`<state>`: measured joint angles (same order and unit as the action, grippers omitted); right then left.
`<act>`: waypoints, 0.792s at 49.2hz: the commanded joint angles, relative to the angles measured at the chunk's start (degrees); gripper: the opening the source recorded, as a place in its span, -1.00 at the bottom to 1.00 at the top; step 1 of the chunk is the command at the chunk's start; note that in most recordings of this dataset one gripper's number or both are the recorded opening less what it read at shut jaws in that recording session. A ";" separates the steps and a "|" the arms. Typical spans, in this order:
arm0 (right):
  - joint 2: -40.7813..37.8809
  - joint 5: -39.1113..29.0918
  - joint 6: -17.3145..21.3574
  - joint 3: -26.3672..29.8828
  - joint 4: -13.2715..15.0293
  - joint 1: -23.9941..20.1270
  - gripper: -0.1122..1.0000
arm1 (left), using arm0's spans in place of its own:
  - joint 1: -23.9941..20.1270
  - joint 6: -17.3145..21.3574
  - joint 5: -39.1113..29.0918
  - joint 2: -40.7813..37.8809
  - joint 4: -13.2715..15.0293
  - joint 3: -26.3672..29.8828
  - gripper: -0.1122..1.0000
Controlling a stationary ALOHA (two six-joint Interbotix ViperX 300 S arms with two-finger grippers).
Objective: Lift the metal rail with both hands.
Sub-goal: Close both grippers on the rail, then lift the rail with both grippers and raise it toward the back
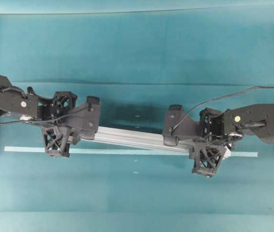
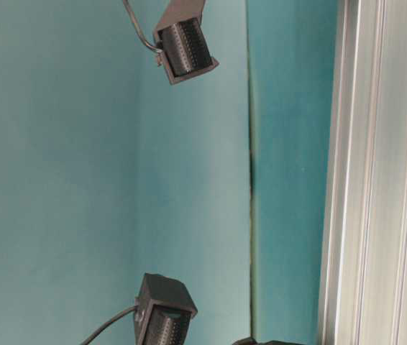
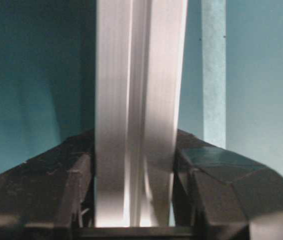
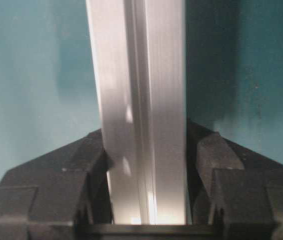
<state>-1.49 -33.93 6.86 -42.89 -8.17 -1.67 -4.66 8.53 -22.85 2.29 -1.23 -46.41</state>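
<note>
Two black grippers flank the metal rail, which lies lengthwise across the teal surface, its far end angled over a pale tape strip. The left gripper straddles the rail's left end; the right gripper straddles its right end. In each wrist view, fingers sit against both sides of the rail, gripping it.
</note>
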 commanded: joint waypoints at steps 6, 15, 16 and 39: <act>-0.35 -0.18 0.26 0.26 -0.97 0.18 -0.10 | -0.26 0.62 0.70 0.44 -0.26 0.35 -0.24; -0.35 -0.09 0.26 0.35 -1.05 0.09 -0.10 | -0.18 1.05 0.70 0.26 -0.26 0.70 -0.24; -0.35 -0.18 0.26 0.35 -1.05 0.18 -0.10 | -0.18 1.05 0.70 0.26 -0.09 0.70 -0.24; 1.85 -1.76 0.26 2.02 -1.05 0.62 -0.10 | -0.18 0.70 -4.57 3.25 -0.09 2.37 -0.24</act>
<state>-1.05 -34.89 6.86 -42.28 -8.61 -1.41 -4.66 9.32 -25.14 2.99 -1.23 -45.97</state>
